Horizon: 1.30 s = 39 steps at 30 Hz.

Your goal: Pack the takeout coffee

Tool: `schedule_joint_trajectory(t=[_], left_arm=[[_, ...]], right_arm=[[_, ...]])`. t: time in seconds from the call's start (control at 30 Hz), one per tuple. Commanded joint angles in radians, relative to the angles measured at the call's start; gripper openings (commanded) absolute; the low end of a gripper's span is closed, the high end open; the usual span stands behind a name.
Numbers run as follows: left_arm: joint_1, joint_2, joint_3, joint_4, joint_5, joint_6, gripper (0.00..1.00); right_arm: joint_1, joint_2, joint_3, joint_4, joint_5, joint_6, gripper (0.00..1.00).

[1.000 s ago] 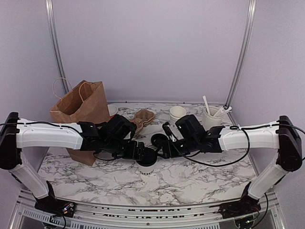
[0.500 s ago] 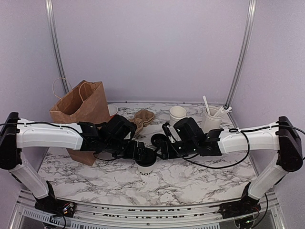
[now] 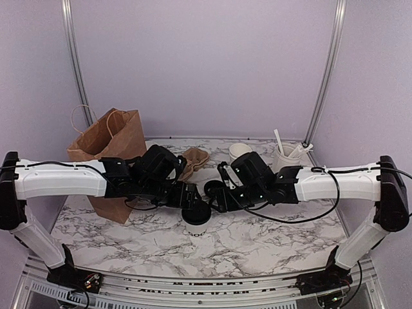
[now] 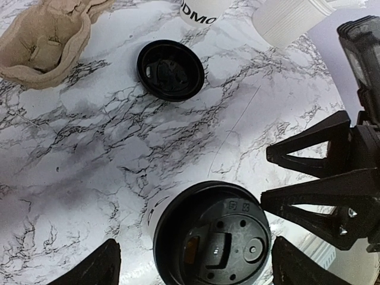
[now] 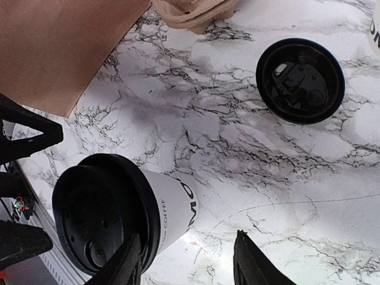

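Lab booth: lilac walls (image 3: 206, 64), metal rails (image 3: 324, 71)

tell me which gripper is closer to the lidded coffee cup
Left. The left gripper is open, with a finger on either side of the takeout coffee. The right gripper is just beside the cup, which lies outside its finger gap.
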Motion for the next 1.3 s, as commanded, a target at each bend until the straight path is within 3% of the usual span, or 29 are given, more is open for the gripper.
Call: schedule_joint_trajectory(t=[0.0, 0.53, 1.27], left_arm=[[0.001, -0.071, 0.024, -0.041, -0.014, 0.02, 0.89], [0.024, -0.233, -0.249, 0.021, 0.015, -0.115, 0.86], [0.025, -0.118, -0.228, 0.077, 0.052, -0.103, 0.86]], right_arm=[[0.009, -0.008, 0.076, -0.048, 0.038, -0.029, 0.51], [0.044, 0.032, 0.163, -0.119, 0.043, -0.179, 0.51], [0.064, 0.079, 0.15, -0.124, 0.038, -0.168, 0.51]])
